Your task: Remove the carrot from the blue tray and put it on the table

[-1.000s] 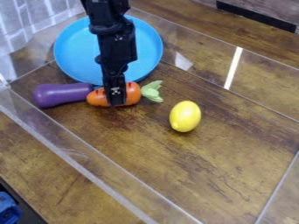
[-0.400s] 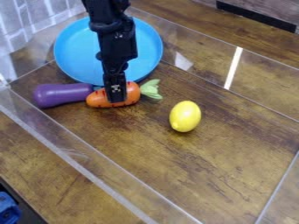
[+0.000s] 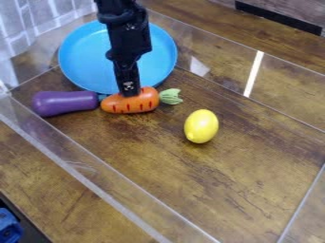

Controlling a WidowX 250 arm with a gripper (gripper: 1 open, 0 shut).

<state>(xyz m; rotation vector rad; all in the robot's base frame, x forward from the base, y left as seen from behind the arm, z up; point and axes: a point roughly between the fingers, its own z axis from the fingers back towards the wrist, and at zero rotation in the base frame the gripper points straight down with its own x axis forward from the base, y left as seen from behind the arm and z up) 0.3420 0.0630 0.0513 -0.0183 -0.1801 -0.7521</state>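
The carrot [image 3: 135, 102] lies flat on the table [image 3: 191, 180], orange with a green top pointing right, just in front of the blue tray's [image 3: 84, 53] near rim. My gripper [image 3: 124, 90] points straight down, with its tips right above the carrot's left half. The carrot shows whole and nothing is held between the fingers. The black tips are too dark and close-set to tell whether they stand open or shut. The arm hides part of the tray, and the tray's visible part holds nothing.
A purple eggplant [image 3: 64, 102] lies just left of the carrot, nearly touching it. A yellow lemon [image 3: 200, 125] sits to the right. Clear acrylic walls [image 3: 51, 142] run along the table's left and front edges.
The gripper was down around the carrot and has let go and lifted slightly. The carrot now lies free and has shifted a little to the right.
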